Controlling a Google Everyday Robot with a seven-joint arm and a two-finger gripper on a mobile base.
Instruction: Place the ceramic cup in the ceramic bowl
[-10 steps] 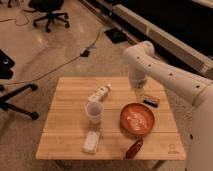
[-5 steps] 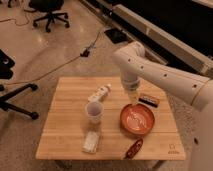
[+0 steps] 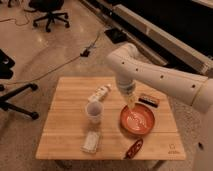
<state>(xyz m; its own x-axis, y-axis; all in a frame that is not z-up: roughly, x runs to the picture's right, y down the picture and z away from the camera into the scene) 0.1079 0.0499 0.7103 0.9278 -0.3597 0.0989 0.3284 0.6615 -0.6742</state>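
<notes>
The ceramic cup (image 3: 94, 111) is a small pale tumbler standing upright left of centre on the wooden table (image 3: 65, 125). The ceramic bowl (image 3: 137, 120) is wide, shallow and red-orange and sits just right of the cup, with nothing in it. My gripper (image 3: 131, 103) hangs from the white arm (image 3: 160, 77), which reaches in from the right. It points down over the bowl's far left rim, to the right of the cup and a little above it. It holds nothing that I can see.
A white labelled bottle (image 3: 100, 93) lies behind the cup. A dark flat packet (image 3: 149, 99) lies behind the bowl. A small red oblong packet (image 3: 133, 148) and a white packet (image 3: 91, 142) lie near the front edge. Office chairs (image 3: 50, 12) stand on the floor.
The arm has swung left and its elbow has folded in. The gripper has moved from near the dark packet to over the bowl's left rim, closer to the cup. The objects have not moved.
</notes>
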